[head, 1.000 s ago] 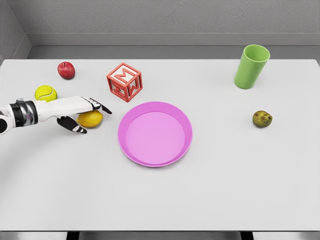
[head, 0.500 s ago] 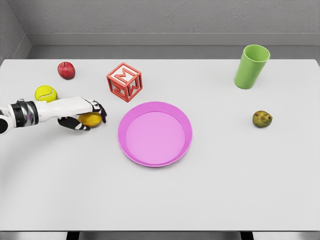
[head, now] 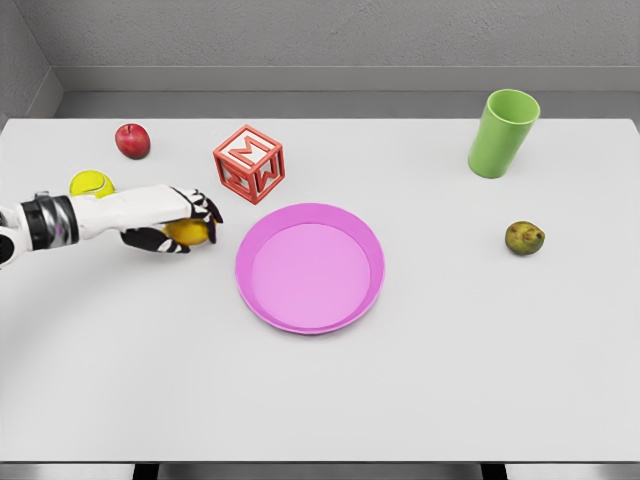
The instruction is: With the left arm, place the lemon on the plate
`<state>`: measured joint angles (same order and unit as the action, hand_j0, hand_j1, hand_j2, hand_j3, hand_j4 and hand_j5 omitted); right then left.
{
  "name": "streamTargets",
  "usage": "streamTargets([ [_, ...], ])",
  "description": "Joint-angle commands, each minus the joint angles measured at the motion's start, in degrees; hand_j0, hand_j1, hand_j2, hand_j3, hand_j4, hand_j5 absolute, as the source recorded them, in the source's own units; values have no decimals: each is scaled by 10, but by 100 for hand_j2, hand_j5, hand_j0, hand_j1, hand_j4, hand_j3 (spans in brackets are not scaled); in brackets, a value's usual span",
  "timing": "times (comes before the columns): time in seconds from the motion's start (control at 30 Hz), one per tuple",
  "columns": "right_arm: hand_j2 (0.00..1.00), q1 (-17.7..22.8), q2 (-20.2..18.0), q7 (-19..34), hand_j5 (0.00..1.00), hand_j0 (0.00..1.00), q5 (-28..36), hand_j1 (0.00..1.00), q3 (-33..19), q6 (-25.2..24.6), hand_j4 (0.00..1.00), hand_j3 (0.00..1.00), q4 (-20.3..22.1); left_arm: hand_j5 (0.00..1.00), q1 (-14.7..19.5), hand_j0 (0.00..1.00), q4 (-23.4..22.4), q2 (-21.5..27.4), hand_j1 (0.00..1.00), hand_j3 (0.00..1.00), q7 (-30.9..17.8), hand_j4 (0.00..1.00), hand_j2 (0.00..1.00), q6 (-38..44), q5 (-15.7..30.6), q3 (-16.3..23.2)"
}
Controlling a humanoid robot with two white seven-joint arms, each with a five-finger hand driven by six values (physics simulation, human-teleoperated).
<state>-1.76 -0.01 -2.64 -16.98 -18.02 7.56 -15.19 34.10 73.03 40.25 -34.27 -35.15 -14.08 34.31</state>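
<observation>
My left hand [head: 178, 225] is wrapped round the lemon [head: 187, 232], fingers [head: 207, 209] curled over the top, thumb under, so it shouldn't roll out on the way over. Lemon sits just left of the pink plate [head: 310, 267], not on it yet. Tennis ball [head: 89, 183] partly behind my forearm, lettered block [head: 249, 163] near the fingers, so I'd watch clearance. White table [head: 320, 400], grey wall behind, apple [head: 132, 140], green cup [head: 502, 133] & a pear-ish fruit [head: 524, 237] well apart.

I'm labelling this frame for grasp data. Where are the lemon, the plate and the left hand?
lemon [head: 189, 232], head view, yellow skin showing between the fingers.
plate [head: 310, 267], head view, bare pink floor.
left hand [head: 172, 213], head view, back of the hand, closed on the lemon.
</observation>
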Motion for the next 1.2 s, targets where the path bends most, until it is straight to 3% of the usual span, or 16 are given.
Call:
streamTargets([
  [0.0,100,0,0,0,100,100,0,100,0,0,100,100,0,50,-1,50,42,1,50,50,1,50,50,2,8,1],
  [0.07,100,0,0,0,100,100,0,100,0,0,100,100,0,50,-2,50,77,2,50,50,1,50,50,2,12,1],
  [0.3,100,0,0,0,100,100,0,100,0,0,100,100,0,49,0,49,128,4,49,49,1,49,49,2,15,1],
  [0.5,100,0,0,0,100,100,0,100,0,0,100,100,0,50,-3,50,195,-5,50,50,-7,50,50,2,18,31],
  [0.87,100,0,0,0,100,100,0,100,0,0,100,100,0,51,5,51,188,-69,51,51,-7,51,51,2,-4,44],
  [0.93,100,0,0,0,100,100,0,100,0,0,100,100,0,56,13,56,172,-70,56,56,-7,56,56,2,-4,42],
  [0.97,100,0,0,0,100,100,0,100,0,0,100,100,0,71,13,71,162,-76,71,71,-7,71,71,2,-4,41],
  [1.0,100,0,0,0,100,100,0,100,0,0,100,100,0,100,13,100,156,-83,100,100,-7,100,100,2,-3,42],
  [1.17,100,0,0,0,100,100,0,100,0,0,100,100,0,100,13,100,156,-79,100,100,-7,100,100,2,0,42],
])
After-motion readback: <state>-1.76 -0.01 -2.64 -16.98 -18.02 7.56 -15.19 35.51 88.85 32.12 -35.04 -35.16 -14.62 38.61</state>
